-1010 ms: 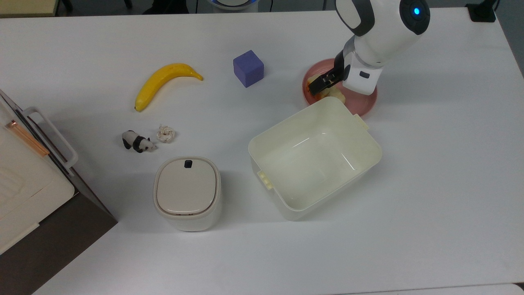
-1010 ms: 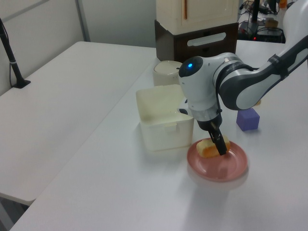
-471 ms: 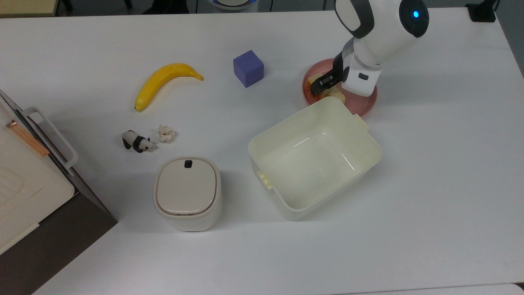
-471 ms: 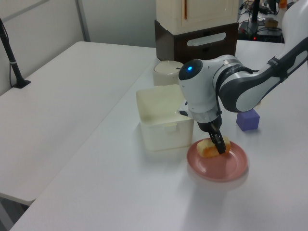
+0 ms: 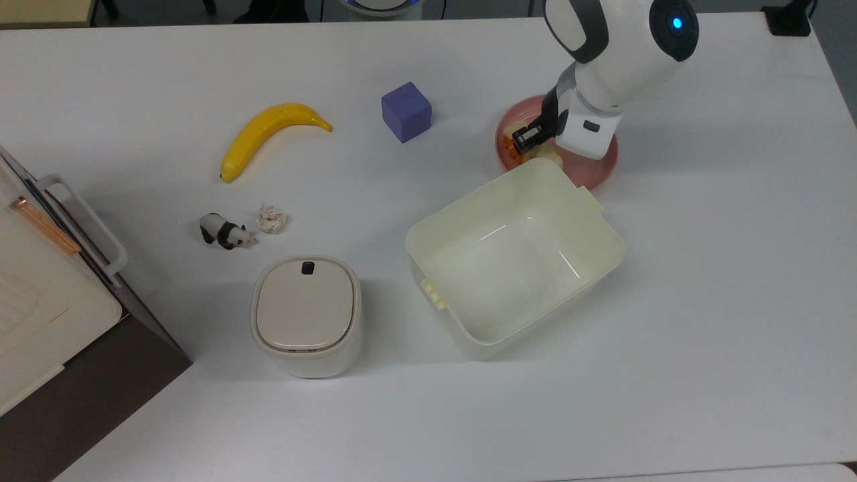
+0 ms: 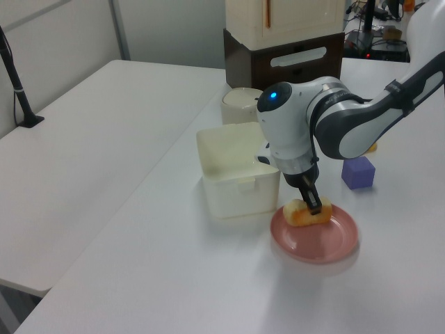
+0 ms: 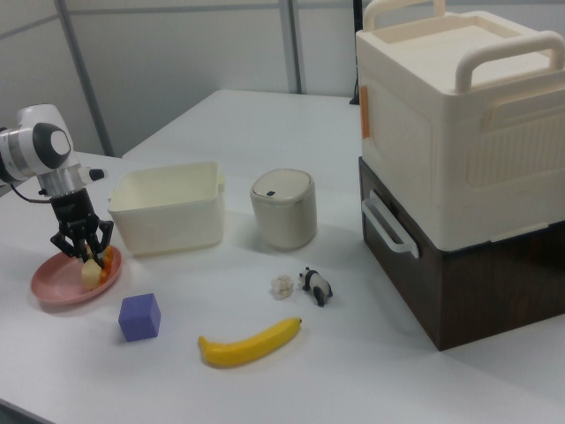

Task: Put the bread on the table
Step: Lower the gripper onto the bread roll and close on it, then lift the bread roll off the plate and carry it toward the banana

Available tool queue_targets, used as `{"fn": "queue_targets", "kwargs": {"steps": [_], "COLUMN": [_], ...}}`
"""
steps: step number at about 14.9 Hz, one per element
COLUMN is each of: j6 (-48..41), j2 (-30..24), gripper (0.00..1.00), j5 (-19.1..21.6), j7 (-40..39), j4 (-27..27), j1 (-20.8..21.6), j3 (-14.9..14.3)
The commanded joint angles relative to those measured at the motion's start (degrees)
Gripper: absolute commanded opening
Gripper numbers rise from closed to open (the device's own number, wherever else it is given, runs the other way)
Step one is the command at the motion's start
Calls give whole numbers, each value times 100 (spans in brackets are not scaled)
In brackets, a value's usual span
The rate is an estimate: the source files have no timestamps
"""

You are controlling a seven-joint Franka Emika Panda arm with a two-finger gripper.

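the gripper (image 6: 314, 206) is down over the pink plate (image 6: 334, 243) with its fingers drawn in narrow around the bread (image 6: 303, 214), one dark finger on each long side of the roll as far as i can make out from the left view. in the right view the fingers (image 7: 99, 237) straddle the roll, which looks to sit just above the plate or barely on it; i can't tell if it has cleared the surface.

what worries me is the grip. the bread looks soft and glazed, and the fingers seem to hold it just a little off the middle, so it could tilt, pivot or slide out as the arm carries it sideways. squeezing harder would likely dent it.

the other thing is the neighbours. the cream tub (image 5: 515, 258) stands right against the plate on the top view's lower side, and the purple cube (image 5: 406, 111) sits off to the top view's left. a low sideways move could catch the plate rim or knock the tub wall, and the plate might get dragged along.

bare table (image 5: 703, 201) lies to the top view's right of the plate, the safest place to set it down, i'd say.
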Motion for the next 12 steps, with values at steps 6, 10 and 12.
{"fn": "queue_targets", "kwargs": {"steps": [6,10,12], "j6": [-148,-518,-545], "j2": [-1018,-1396,-1450], "gripper": [21,21,21], "j5": [-65,-21,-21], "j7": [33,-169,-169], "j4": [155,173,173], "j1": [-366,-595,-648], "j3": [12,12,3]}}
